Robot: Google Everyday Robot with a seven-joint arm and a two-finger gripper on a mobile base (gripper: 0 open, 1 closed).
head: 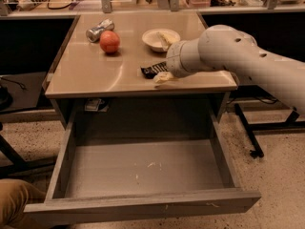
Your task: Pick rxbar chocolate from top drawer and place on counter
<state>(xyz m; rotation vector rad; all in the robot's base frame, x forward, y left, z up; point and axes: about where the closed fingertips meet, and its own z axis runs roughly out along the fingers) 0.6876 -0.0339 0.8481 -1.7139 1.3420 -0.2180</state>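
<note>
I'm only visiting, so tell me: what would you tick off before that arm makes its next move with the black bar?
1. rxbar chocolate out of the top drawer: ok, no bar on the drawer floor.
2. Bar over the counter: ok, near the front edge.
3. Gripper position: ok, right beside the bar at the counter's front edge.
4. Bar let go: ok.
5. Apple, can and bowl apart from the bar: ok.
</note>
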